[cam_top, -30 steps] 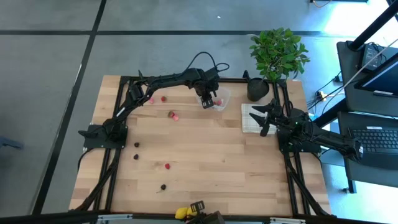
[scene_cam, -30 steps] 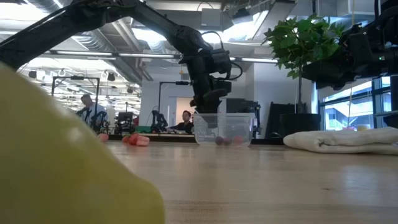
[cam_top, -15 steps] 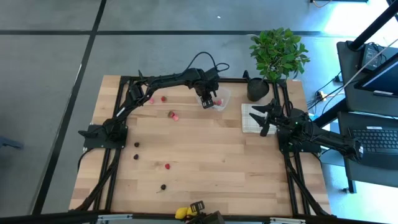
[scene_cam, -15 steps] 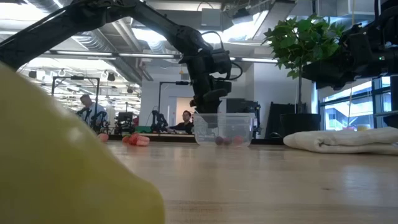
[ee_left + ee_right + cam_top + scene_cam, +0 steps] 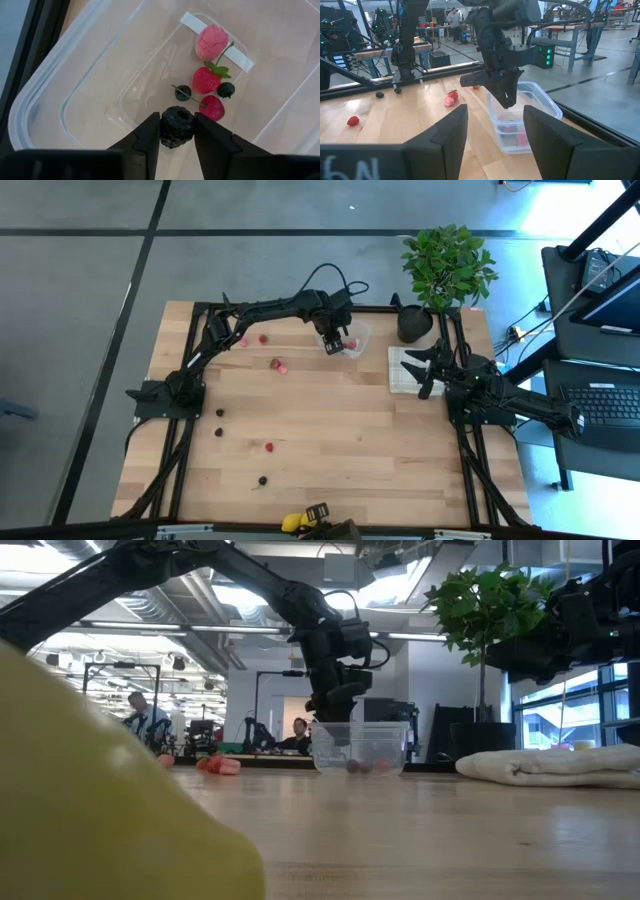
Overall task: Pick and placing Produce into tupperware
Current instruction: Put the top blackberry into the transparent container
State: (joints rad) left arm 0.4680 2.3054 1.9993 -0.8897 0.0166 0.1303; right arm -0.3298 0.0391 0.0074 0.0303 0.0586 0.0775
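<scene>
From above, the left gripper (image 5: 340,345) hangs over the small clear rectangular plastic tupperware box (image 5: 356,337) at the far edge of the wooden table (image 5: 330,430). A beige checked cloth square (image 5: 406,370) lies just beside the tupperware, and the right gripper (image 5: 428,366) waits above that cloth. A green leafy potted plant (image 5: 446,265) stands beyond the cloth. Red and pink berries (image 5: 280,366) and small dark round berries (image 5: 219,413) lie scattered well apart from the tupperware, toward the left arm's base and the near edge.

At table height, the left gripper sits just over the tupperware's rim, with a few reddish pieces visible through the clear wall. The folded cloth lies beside it.

The left wrist camera shows the two dark fingers (image 5: 150,137) clamped on a dark bumpy blackberry (image 5: 176,127), held above the tupperware floor. Inside lie a pale pink berry (image 5: 212,42), a red strawberry, a red cherry and two small dark blueberries (image 5: 226,90).

From the right wrist, that arm's own fingers (image 5: 445,130) stand spread apart, grasping nothing, facing the tupperware and the left gripper above it.
</scene>
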